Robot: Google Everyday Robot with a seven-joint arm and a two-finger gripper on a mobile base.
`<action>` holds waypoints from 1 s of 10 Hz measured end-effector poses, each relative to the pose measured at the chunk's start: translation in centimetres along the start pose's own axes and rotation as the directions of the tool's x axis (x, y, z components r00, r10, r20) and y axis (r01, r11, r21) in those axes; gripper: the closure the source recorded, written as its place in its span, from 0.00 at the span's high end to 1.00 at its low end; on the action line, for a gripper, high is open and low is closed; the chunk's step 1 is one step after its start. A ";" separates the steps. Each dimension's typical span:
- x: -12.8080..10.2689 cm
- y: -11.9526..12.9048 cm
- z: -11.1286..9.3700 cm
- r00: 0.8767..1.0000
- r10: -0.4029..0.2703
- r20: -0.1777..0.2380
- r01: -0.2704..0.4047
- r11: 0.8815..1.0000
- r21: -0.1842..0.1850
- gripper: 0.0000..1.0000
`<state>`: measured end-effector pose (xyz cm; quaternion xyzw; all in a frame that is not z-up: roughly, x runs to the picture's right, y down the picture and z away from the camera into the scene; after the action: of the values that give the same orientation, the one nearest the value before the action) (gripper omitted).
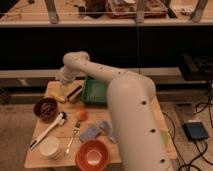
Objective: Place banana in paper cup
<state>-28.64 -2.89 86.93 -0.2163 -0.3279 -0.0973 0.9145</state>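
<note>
At the table's far left corner, the gripper (66,89) hangs over the banana (56,96). Whether it touches it or is clear of it, and whether it is spread at all or clamped on the fruit, I cannot tell. The banana lies flat on the wood, beside a green tray (96,91) and behind a dark bowl (46,108).

The cup (51,148) stands upright at the near left edge, well apart from the banana, and nothing yellow shows in it. By my judgement the task is at its start, at the reach. The grasp, the lift, the carry toward the near edge and the release are all left to do.

Between banana and cup lie a spoon (47,131) and a fork (72,136). An orange (81,114), a grey-blue cloth (97,131) and an orange bowl (92,155) sit to the right.

The table (97,116) is pale wood and crowded. Behind it runs a dark workbench with clutter on top. Cables and a small dark blue box (195,131) lie on the speckled floor at right.
</note>
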 end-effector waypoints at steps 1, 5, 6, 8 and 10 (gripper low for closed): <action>-0.1 -0.3 1.0 1.000 -0.008 -0.004 0.008 1.000 -0.023 0.66; 2.0 -0.9 5.7 1.000 0.021 -0.009 -0.022 0.998 -0.066 0.66; 2.5 -1.0 6.2 1.000 0.029 -0.011 -0.030 0.997 -0.068 0.66; 3.3 -1.3 7.2 0.999 0.044 -0.021 -0.045 0.996 -0.074 0.66; 4.0 -1.0 8.9 0.998 0.059 -0.028 -0.062 0.995 -0.085 0.66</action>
<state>-30.85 0.16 95.95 -0.2638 -0.3053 -0.0862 0.9109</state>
